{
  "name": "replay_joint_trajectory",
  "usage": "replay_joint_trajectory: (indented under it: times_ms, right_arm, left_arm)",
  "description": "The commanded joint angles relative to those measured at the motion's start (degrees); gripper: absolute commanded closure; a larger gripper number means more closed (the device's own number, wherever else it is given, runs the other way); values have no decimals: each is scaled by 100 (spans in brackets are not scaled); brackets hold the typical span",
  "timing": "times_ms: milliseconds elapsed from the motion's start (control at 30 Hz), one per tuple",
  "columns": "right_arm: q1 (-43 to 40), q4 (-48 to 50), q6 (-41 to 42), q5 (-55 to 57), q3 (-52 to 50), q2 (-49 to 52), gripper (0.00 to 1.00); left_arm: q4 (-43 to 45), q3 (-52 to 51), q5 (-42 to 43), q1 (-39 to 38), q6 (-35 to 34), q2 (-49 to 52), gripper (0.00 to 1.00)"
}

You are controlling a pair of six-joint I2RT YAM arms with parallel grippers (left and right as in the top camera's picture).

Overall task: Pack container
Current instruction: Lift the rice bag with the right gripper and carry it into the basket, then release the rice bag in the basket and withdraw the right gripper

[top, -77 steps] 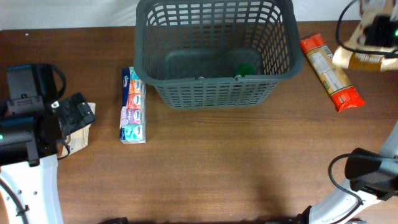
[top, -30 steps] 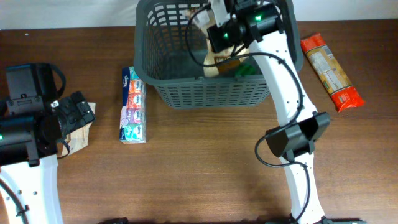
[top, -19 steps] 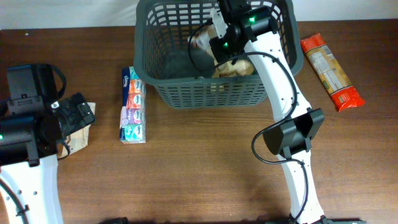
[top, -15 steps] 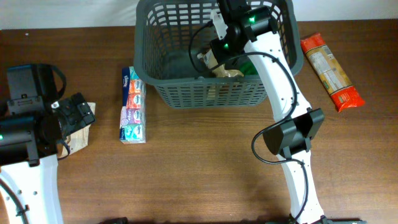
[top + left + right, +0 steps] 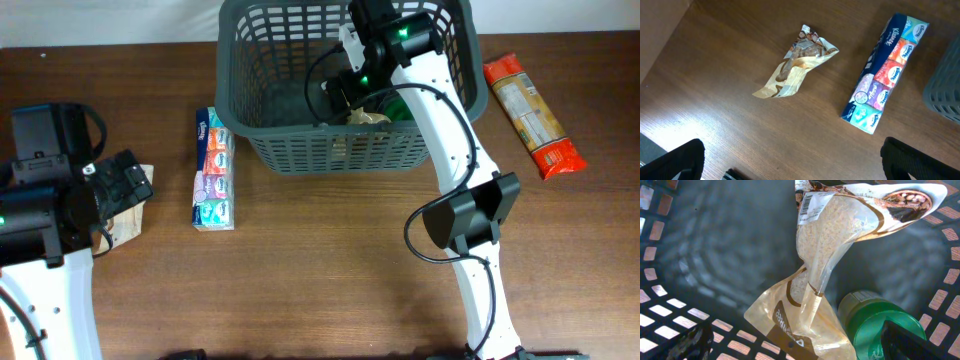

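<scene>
The container [image 5: 250, 130], a dark grey slotted basket, stands at the back of the table. My right gripper [image 5: 342, 88] hangs inside it, open, with nothing between its fingers. Just below it, a clear bag of rice [image 5: 822, 255] lies loose on the container floor [image 5: 725, 255], beside a green-lidded jar [image 5: 880, 325]. In the overhead view the rice bag [image 5: 372, 117] rests against the near wall. My left gripper [image 5: 122, 186] is open at the left, above the table. Its fingers [image 5: 685, 160] frame bare wood, short of a crumpled snack wrapper [image 5: 795, 67].
A long multi-colour tissue pack [image 5: 213, 170] lies left of the container, also in the left wrist view [image 5: 885, 75]. An orange-red pasta packet [image 5: 530, 115] lies to the right of the container. The snack wrapper [image 5: 128, 222] lies beside my left arm.
My right gripper has opened and let go of the rice bag, which has dropped to the container floor. The left arm has not moved.
</scene>
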Motion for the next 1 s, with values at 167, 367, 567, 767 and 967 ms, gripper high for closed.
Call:
replay_joint_trajectory:
  times_ms: [167, 367, 567, 767, 967]
  right_arm:
    - [-181, 13, 28, -94, 1578, -542, 1]
    - [-984, -76, 28, -2, 2487, -1051, 1]
    - [-2295, -295, 31, 168, 2487, -1644, 1]
    - [-3620, -619, 50, 55, 2487, -1814, 1]
    - [-4319, -946, 44, -267, 2481, -1751, 1]
  left_arm:
    - [-20, 66, 37, 31, -11, 15, 0]
    - [-63, 66, 35, 31, -11, 15, 0]
    - [-81, 66, 35, 28, -11, 15, 0]
    - [-83, 66, 37, 31, -11, 15, 0]
    - [-83, 66, 35, 31, -11, 15, 0]
